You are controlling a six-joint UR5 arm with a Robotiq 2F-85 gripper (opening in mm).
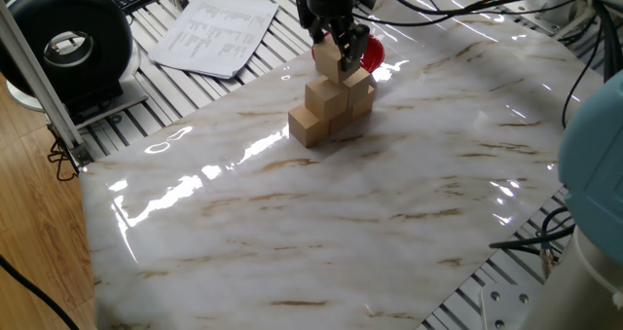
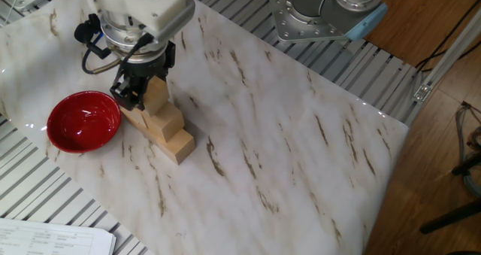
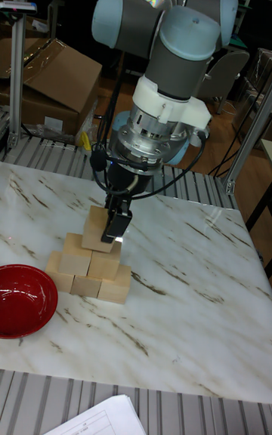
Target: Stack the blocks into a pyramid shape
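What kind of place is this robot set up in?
Most likely a robotics lab or workshop. A UR5 arm works over a marble-patterned tabletop on slotted aluminium framing, with cables, a printed sheet and cardboard boxes around it.

Bright overhead light — glare on tabletop (image 1: 185, 189)

Top block mostly in view, bowl cut off

The tool (image 2: 143, 86) hides part of the top block (image 2: 155, 93), and whether the fingers touch it is unclear. Red bowl (image 1: 370, 52) sits mostly behind the blocks (image 1: 331, 101); in the tall view the left edge crops it.
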